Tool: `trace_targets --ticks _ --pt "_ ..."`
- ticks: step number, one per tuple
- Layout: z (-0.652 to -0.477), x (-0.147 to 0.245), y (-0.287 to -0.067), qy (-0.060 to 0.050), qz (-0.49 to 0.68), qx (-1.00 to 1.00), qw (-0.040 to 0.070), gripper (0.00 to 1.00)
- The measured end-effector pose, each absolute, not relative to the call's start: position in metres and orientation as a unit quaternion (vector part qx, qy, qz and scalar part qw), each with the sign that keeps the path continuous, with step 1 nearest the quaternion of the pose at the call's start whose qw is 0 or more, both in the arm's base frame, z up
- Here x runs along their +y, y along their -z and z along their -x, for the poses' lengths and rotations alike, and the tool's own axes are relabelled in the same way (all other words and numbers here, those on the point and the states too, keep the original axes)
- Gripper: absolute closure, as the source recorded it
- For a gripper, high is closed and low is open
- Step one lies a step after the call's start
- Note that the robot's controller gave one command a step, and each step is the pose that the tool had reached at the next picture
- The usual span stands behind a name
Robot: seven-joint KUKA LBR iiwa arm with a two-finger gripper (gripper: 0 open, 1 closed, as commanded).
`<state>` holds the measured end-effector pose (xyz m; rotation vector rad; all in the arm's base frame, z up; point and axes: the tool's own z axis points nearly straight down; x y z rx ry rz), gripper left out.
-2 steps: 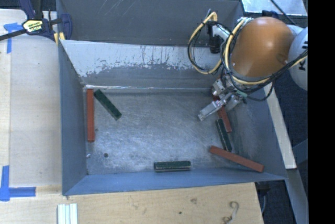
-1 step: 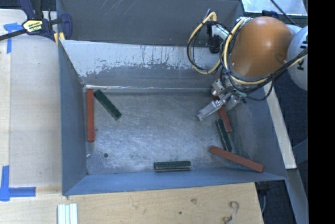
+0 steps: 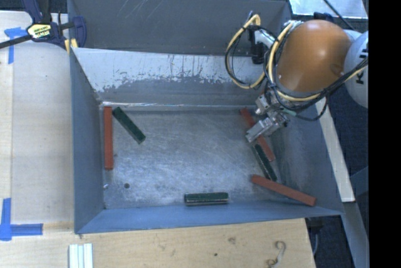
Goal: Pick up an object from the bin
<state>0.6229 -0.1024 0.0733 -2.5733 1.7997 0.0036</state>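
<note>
Can't tell if my gripper (image 3: 262,128) is open or closed. Right below it a red stick (image 3: 268,150) overlaps a dark green stick (image 3: 264,164), so I reckon I might snag both or fumble.

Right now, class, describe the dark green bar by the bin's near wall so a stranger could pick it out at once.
Find the grey metal bin and follow its floor to the wall at the view's bottom. Midway along it lies a short dark green bar, parallel to that wall. The back-left green bar and the right green bar lie slanted.
</note>
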Motion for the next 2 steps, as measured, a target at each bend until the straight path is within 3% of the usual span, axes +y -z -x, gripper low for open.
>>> trace_targets --ticks 2 --pt "-0.626 -0.102 -0.184 0.001 0.817 0.576 0.002 1.0"
